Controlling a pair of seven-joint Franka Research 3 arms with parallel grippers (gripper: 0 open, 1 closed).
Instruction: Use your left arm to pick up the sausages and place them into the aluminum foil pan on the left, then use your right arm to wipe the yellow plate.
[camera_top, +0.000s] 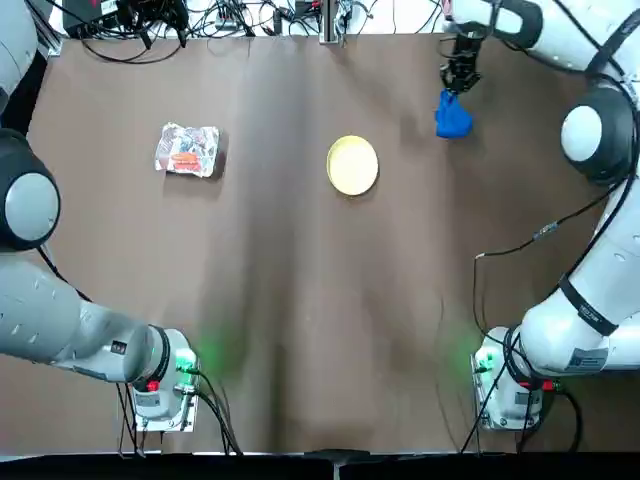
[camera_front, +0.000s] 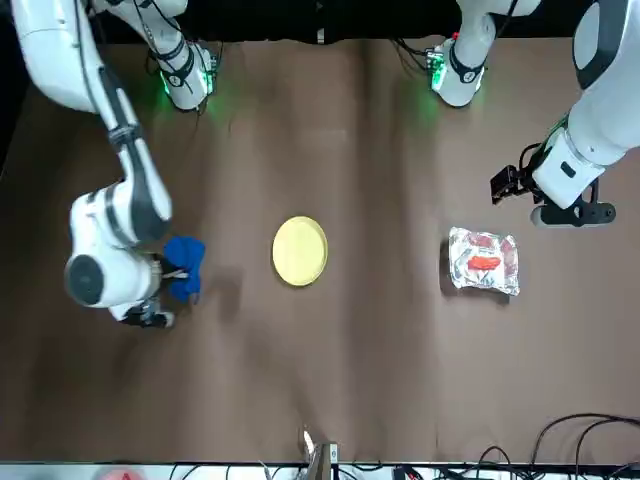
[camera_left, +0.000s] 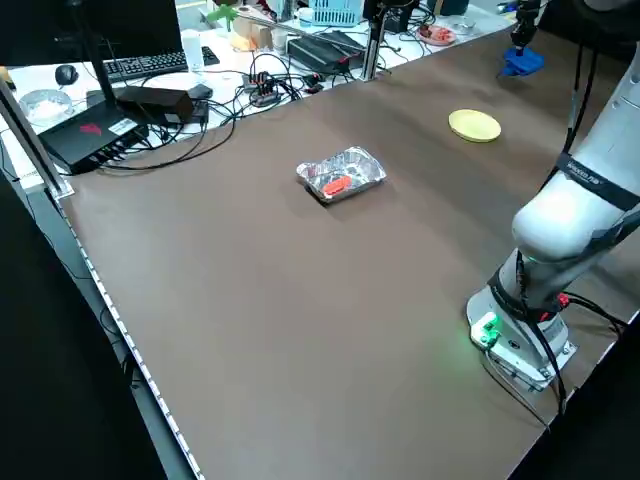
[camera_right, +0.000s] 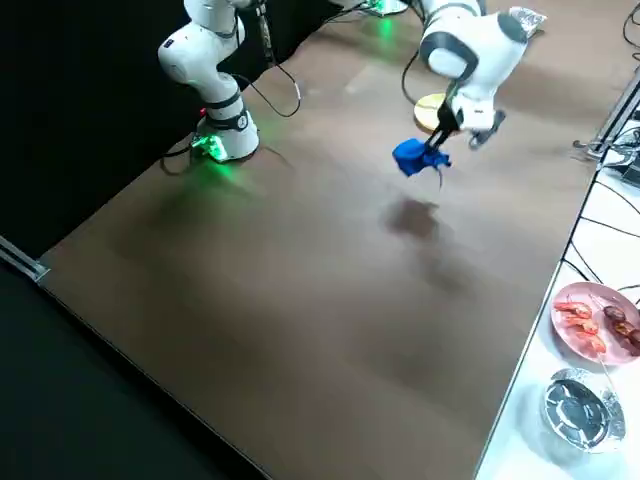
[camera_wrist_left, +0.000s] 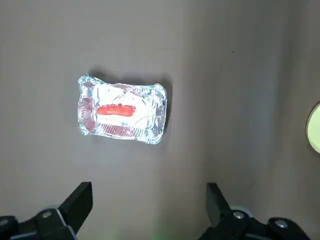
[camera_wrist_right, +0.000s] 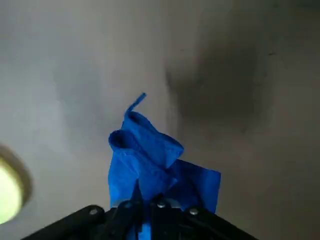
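And there's the sausage (camera_wrist_left: 116, 110), a single orange-red piece lying lengthwise inside the aluminum foil pan (camera_wrist_left: 158, 117), on the left side of the brown-covered table (camera_top: 270, 300)! The pan's raised, crinkled walls surround it, so it should be safe from rolling away. As I read it, the loading half is done, and wiping comes next.

Over to the left gripper (camera_wrist_left: 149, 187): its two fingers stand wide apart with nothing between them, raised above the table on the robot's left, just short of the pan. A sensible spot, I'd say, leaving the middle free for its partner.

Now the right gripper (camera_wrist_right: 145, 189), up in the air at the far right of the table, pinched narrow on a bunched blue cloth (camera_wrist_right: 142, 155). It has the wad by one end, and the loose folds hang past the fingertips; that looks right for wiping, putting soft fabric rather than hard metal against the dish.

The target, the round yellow plate (camera_top: 352, 165), sits flat near the middle, between pan and cloth, well apart from both. The call from here: bring the cloth across, lower it gently, and sweep lightly, because a small unheld plate could skid under too much push.
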